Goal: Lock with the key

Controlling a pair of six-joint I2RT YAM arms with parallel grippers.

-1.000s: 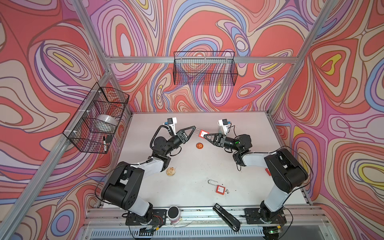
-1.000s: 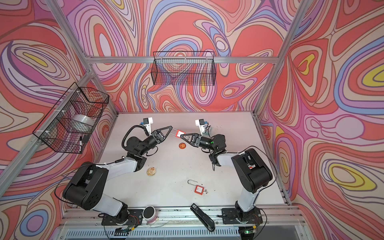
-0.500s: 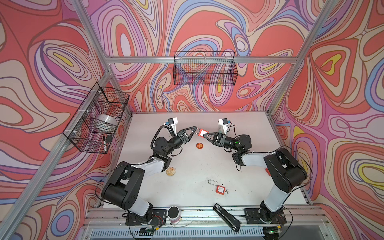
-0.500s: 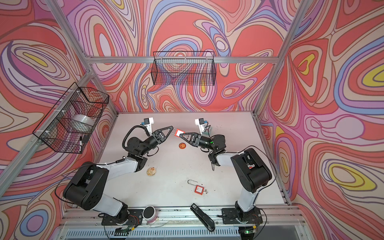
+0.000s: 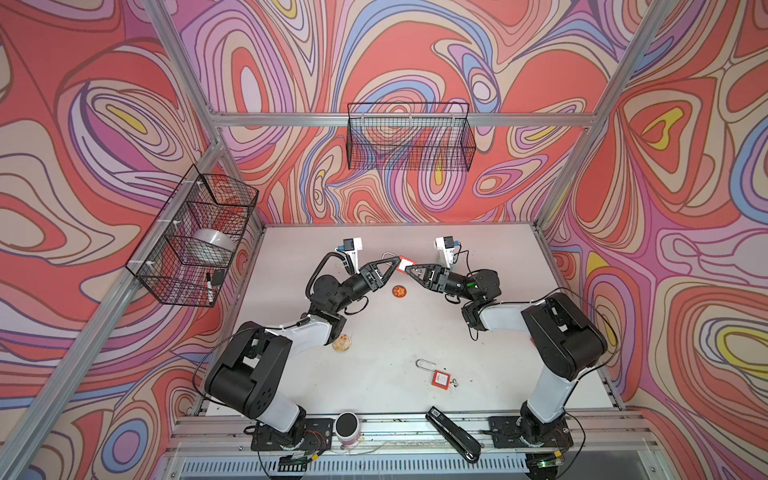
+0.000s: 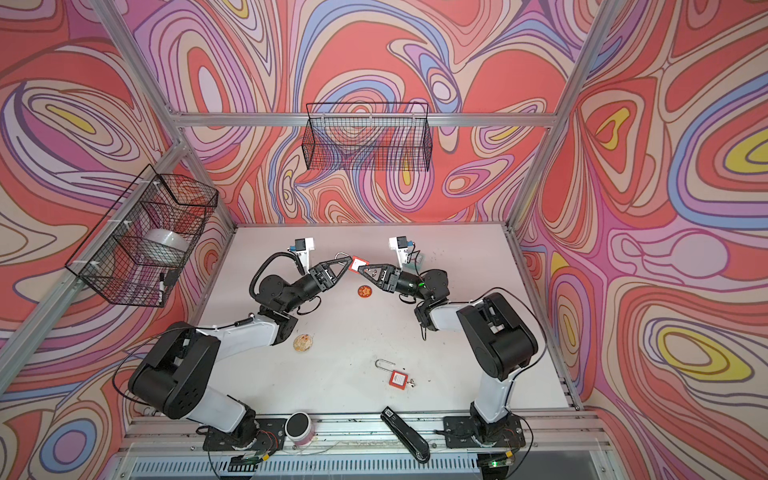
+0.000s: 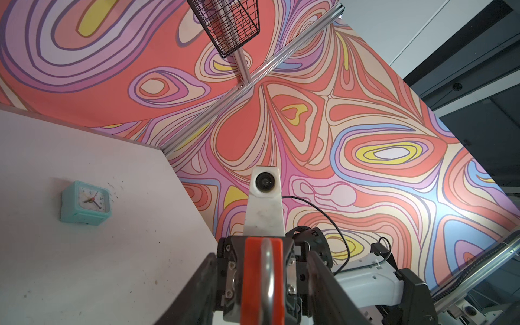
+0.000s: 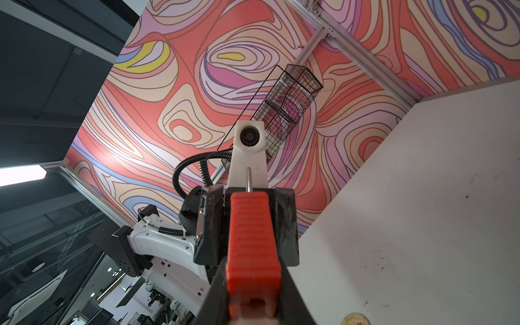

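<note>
Both top views look steeply down from high over the front edge, far off, sharing the whole table [image 5: 415, 332]. Wrist views sit very close, tilted upward, facing each other across the red padlock [image 7: 263, 278]: left shows right wrist camera [image 7: 264, 183], right shows left wrist camera [image 8: 249, 136].

On the worktop [image 5: 498, 332], disc [image 5: 400, 291] at twelve o'clock, raised padlock [image 5: 406, 263] just beyond it; loose padlock [image 5: 440, 377] at five o'clock, stapler [image 5: 453, 432] nearer, on the front rail.
</note>
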